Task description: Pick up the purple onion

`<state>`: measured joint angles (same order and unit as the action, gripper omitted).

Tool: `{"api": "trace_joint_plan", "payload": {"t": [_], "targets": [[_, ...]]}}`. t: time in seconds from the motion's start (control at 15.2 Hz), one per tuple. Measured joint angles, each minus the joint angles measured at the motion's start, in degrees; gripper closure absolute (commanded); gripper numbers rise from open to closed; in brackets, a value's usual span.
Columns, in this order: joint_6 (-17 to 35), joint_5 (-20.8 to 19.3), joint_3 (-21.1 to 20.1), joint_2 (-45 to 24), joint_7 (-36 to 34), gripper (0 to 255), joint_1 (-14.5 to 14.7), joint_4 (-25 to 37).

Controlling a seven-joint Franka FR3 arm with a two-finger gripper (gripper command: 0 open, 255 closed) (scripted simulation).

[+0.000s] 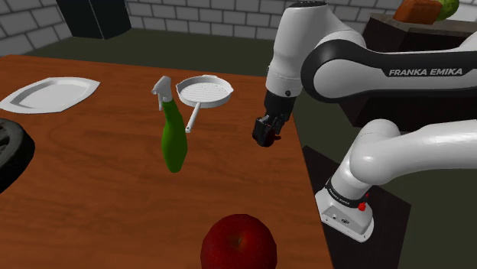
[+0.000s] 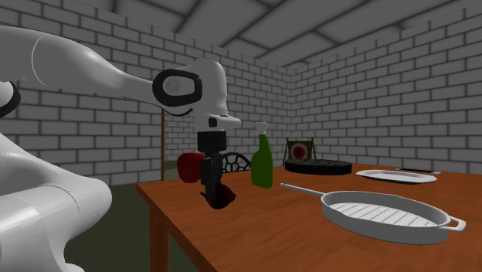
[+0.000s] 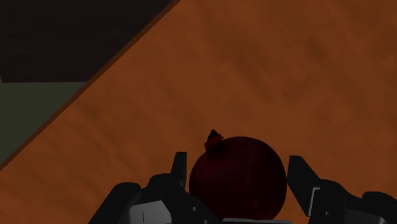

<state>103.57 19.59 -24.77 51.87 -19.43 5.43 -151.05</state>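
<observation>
A dark red-purple onion (image 3: 236, 184) with a small stem tip sits clasped between my two black fingers. My gripper (image 3: 238, 160) is shut on it, one finger (image 3: 180, 167) on each side. In the shoulder view the gripper (image 1: 265, 137) hangs a little above the wooden table (image 1: 99, 176), close to its edge on that view's right. The second exterior view has the gripper (image 2: 214, 196) pointing down with the onion (image 2: 225, 198) showing at its tip, above the table's near corner.
On the table stand a green spray bottle (image 1: 174, 141), a white grill pan (image 1: 205, 92), a white plate (image 1: 50, 93) and a black round object (image 1: 11, 149). A large red round fruit (image 1: 238, 243) lies at the front. The table edge (image 3: 95, 83) runs beside the gripper.
</observation>
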Motion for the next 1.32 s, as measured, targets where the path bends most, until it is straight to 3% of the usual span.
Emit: {"api": "trace_joint_plan", "payload": {"t": [0.33, 1.32], "targets": [[-0.3, -0.1, 0.1, 0.1, 0.0, 255, 0.0, 0.2], [-10.3, -2.9, 3.0, -1.0, -0.6, 255, -1.3, 11.3]]}}
